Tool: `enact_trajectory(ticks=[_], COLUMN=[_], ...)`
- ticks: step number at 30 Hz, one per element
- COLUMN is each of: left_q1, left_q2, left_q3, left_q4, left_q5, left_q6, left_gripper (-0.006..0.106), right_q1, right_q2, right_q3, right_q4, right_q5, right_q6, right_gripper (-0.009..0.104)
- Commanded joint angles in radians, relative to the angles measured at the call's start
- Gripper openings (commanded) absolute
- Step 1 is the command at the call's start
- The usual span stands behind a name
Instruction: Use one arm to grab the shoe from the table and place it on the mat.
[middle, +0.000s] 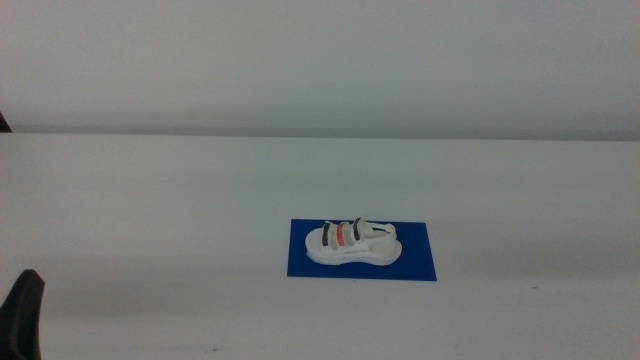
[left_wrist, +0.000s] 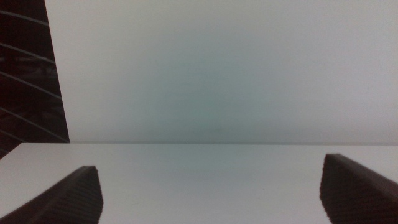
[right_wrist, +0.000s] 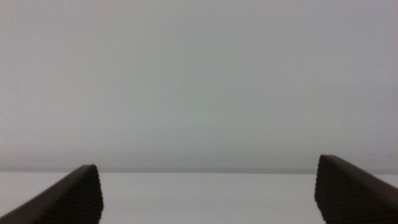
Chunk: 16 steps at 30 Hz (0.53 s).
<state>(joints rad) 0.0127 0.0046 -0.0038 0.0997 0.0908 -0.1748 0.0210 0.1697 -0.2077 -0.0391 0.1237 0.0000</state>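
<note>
The white shoe (middle: 352, 243) with grey and red straps lies on its sole on the dark-blue mat (middle: 415, 260), near the middle of the white table (middle: 150, 210). Both arms are away from it. Only a black part of the left arm (middle: 24, 318) shows at the bottom left edge of the middle view. The left gripper (left_wrist: 211, 190) is open and empty, with its jaws wide apart over bare table. The right gripper (right_wrist: 208, 193) is open and empty too, out of the middle view. Neither wrist view shows the shoe or the mat.
A plain white wall (middle: 320, 60) rises behind the table's far edge. A dark area (left_wrist: 25, 74) shows beside the wall in the left wrist view.
</note>
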Motion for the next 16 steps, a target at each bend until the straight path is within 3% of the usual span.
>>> enact_trajectory(ticks=[1,6,16], left_q1=[-0.002,-0.002,-0.002], left_q2=[-0.041,-0.041,-0.041], left_q3=[0.043,0.043,0.043], left_q4=[-0.002,-0.002,-0.002], left_q5=[-0.011,-0.011,-0.011], left_q6=[-0.006,-0.006,-0.006], left_gripper=[0.094,0.094,0.094], right_q1=[-0.006,-0.006,-0.006], right_q2=[-0.082,-0.206,-0.206], right_q3=[0.127,0.248,0.246], right_q4=[-0.011,-0.014,-0.042], right_q5=[-0.116,-0.091,-0.061], right_q6=[0.032,0.054,0.054], right_gripper=[0.092,0.092,0.092])
